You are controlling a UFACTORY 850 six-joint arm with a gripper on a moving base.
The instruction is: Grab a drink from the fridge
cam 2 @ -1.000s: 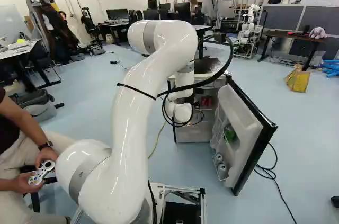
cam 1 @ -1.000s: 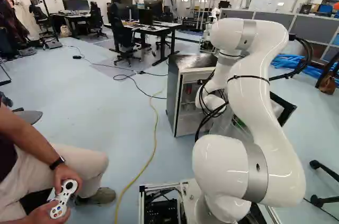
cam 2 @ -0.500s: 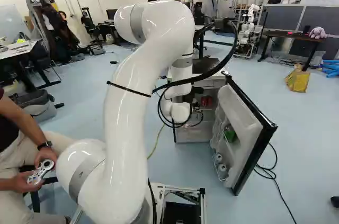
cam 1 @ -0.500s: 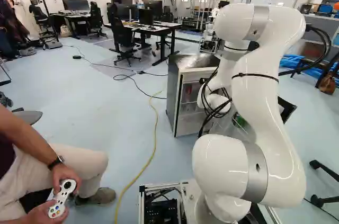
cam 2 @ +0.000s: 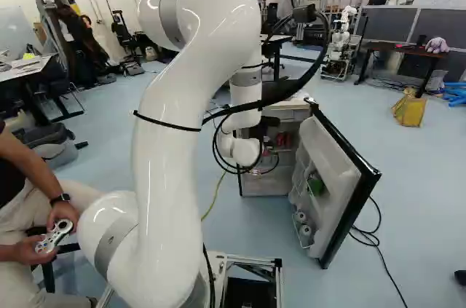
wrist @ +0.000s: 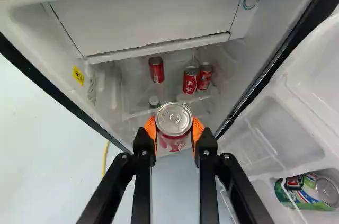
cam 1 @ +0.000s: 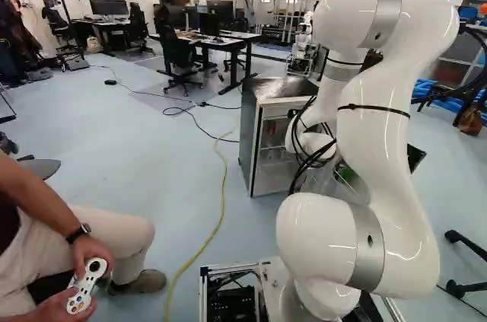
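Observation:
In the wrist view my gripper (wrist: 175, 130) is shut on a red can (wrist: 174, 120), its orange pads pressing from both sides. The can's silver top faces the camera, and it is held in front of the fridge opening. Inside the open fridge (wrist: 143, 17), several red cans (wrist: 190, 80) and a dark bottle with a pale cap (wrist: 154, 101) stand beyond the held can. A green can (wrist: 304, 191) lies in the door shelf. My arm's wrist hides the gripper in both base views.
The fridge door (cam 2: 342, 184) stands wide open, to the right of my arm in the right base view. A seated person's hands hold a controller (cam 1: 87, 285). A yellow cable (cam 1: 221, 219) crosses the floor. Another robot (cam 2: 341, 38) stands far back.
My arm's elbow has risen and come back toward the base, and the wrist has shifted slightly away from the fridge. The base has not moved, and the fridge door stands as before.

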